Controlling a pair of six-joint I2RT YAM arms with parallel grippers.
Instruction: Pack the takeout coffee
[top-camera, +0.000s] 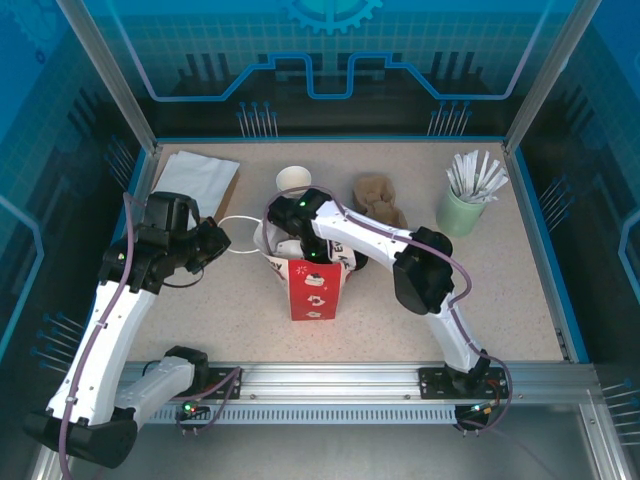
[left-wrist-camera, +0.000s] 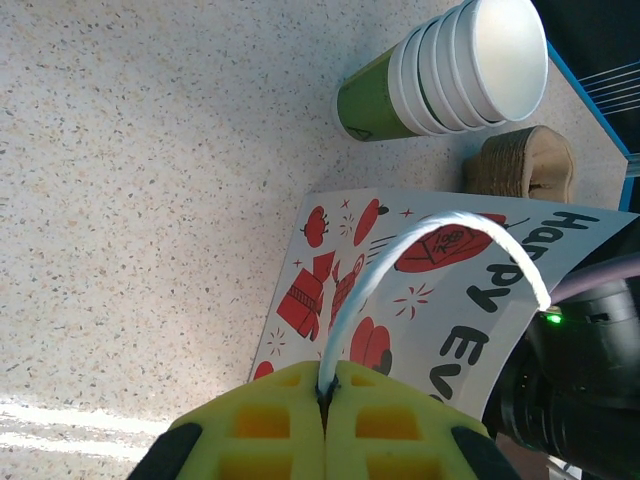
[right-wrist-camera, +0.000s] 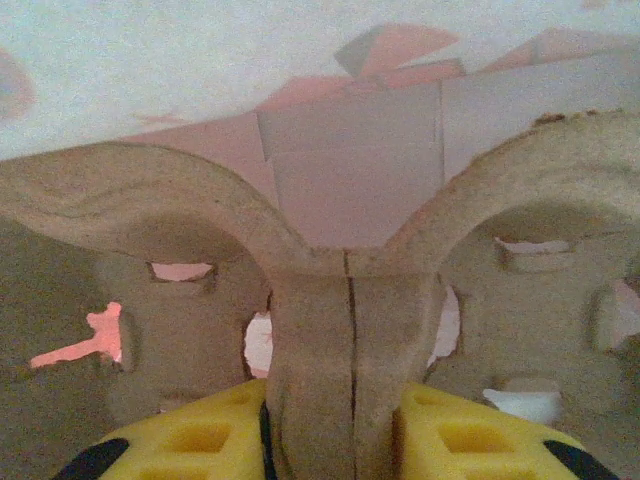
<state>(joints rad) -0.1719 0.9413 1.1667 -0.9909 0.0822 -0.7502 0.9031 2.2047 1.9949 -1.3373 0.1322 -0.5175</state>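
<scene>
The left hand (left-wrist-camera: 325, 405) is seen with its yellow fingers pressed together, and the white cord handle (left-wrist-camera: 420, 240) of the gift bag (top-camera: 315, 290) is pinched between them. The handle is drawn out to the left as a loop, away from the bag's open mouth. The bag, white and red with printed gifts and lettering, is stood upright at the middle of the bench (top-camera: 450, 310).

Over on the right arm, the right hand (right-wrist-camera: 335, 425) is reached down into the bag's mouth. It is clamped on the central ridge of a pulp cup carrier (right-wrist-camera: 350, 330), one yellow finger on each side of it, with the bag's printed wall glimpsed just behind.

The green paper cups (left-wrist-camera: 450, 70), white inside and nested in a stack, are found on the bench just behind the bag, outside it, untouched by either hand. A pile of brown pulp carriers (top-camera: 378, 198) is set to their right. A pale green tumbler (top-camera: 460, 213) of white-wrapped sticks (top-camera: 478, 175) is stood near the far right corner, well apart from the bag.
</scene>
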